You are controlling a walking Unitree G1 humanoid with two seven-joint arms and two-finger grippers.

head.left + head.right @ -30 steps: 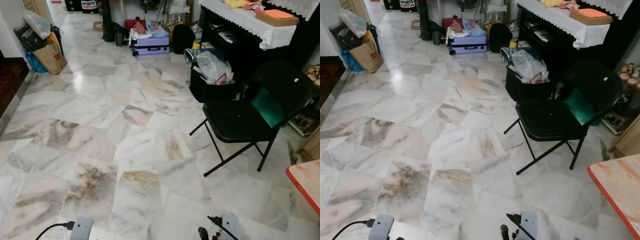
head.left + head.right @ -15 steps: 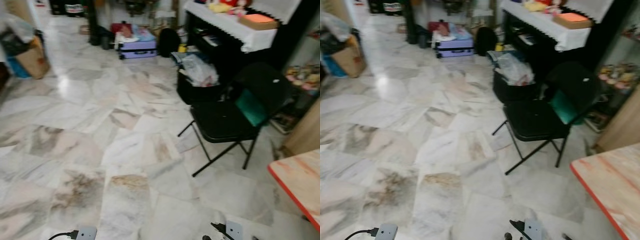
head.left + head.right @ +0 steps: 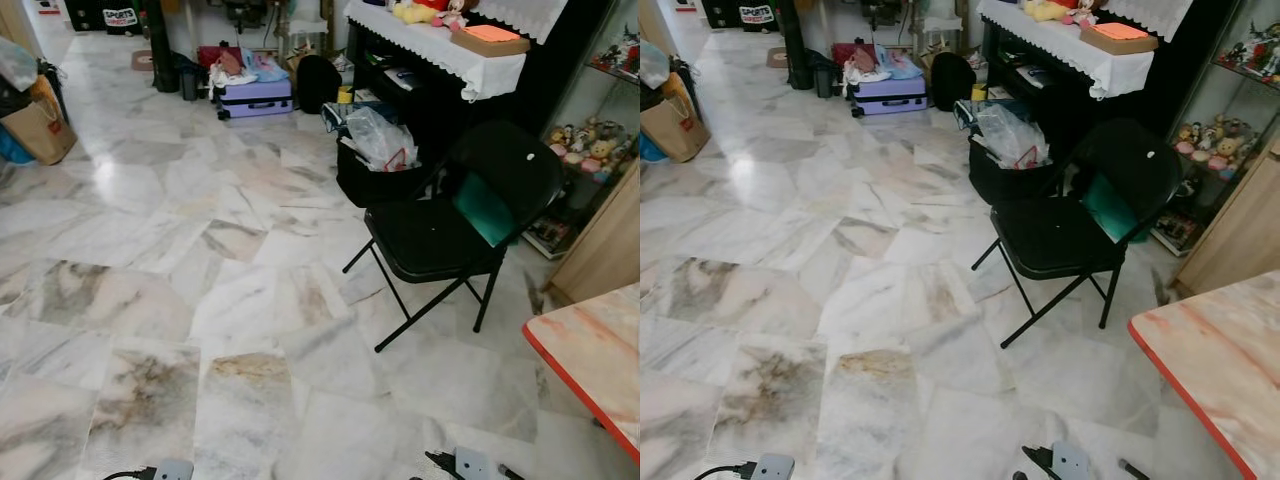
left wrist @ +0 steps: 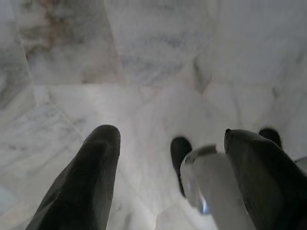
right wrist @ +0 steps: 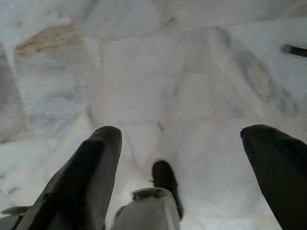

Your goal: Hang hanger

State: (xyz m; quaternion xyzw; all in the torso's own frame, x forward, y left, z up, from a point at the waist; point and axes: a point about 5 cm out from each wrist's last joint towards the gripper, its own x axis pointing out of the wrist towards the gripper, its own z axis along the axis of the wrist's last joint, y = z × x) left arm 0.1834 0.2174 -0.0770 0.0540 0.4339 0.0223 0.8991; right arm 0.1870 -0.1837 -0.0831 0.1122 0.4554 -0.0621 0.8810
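My left gripper hangs low over the marble floor, its two black fingers spread apart and nothing between them. My right gripper hangs the same way, open and empty above pale tiles. In the left eye view both wrists peek in at the bottom edge, the left wrist and the right wrist. A black folding chair with a green item against its backrest stands ahead on the right.
Behind the chair sit a black bin with a plastic bag and a dark table under a white cloth. An orange-rimmed tabletop juts in at the right. A purple suitcase lies far back, a paper bag far left. Marble floor spreads open to the left.
The whole picture has slid left, so the camera has turned to the right; a cabinet with figurines has come into view. Nothing in the room has moved.
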